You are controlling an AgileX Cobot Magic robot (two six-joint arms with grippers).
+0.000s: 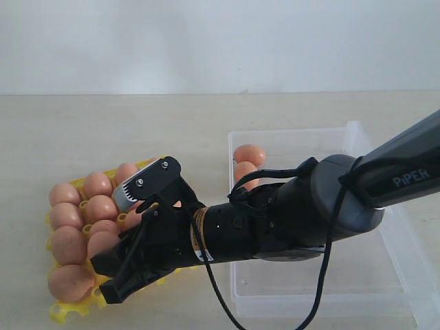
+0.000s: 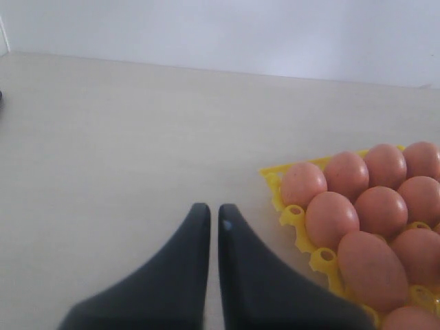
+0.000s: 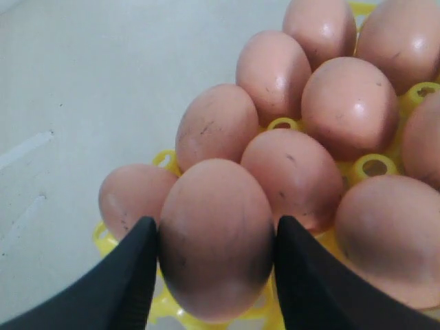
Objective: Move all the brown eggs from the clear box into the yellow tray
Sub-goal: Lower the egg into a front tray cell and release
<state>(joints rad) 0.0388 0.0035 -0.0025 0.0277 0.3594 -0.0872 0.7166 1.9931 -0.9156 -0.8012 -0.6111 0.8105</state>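
Observation:
My right gripper (image 3: 216, 225) is shut on a brown egg (image 3: 216, 240) and holds it just above the near corner of the yellow tray (image 3: 375, 166). Several brown eggs (image 3: 275, 65) fill the tray's cells around it. In the exterior view the right arm reaches across to the tray (image 1: 65, 313), and its gripper (image 1: 106, 276) hides part of the held egg. Two brown eggs (image 1: 247, 152) lie at the far left corner of the clear box (image 1: 385, 292). My left gripper (image 2: 213, 210) is shut and empty, over the bare table beside the tray (image 2: 295, 218).
The right arm's black body (image 1: 289, 220) and cable lie over the left part of the clear box. Pale tabletop (image 1: 137, 124) stretches behind the tray and box. The left arm does not show in the exterior view.

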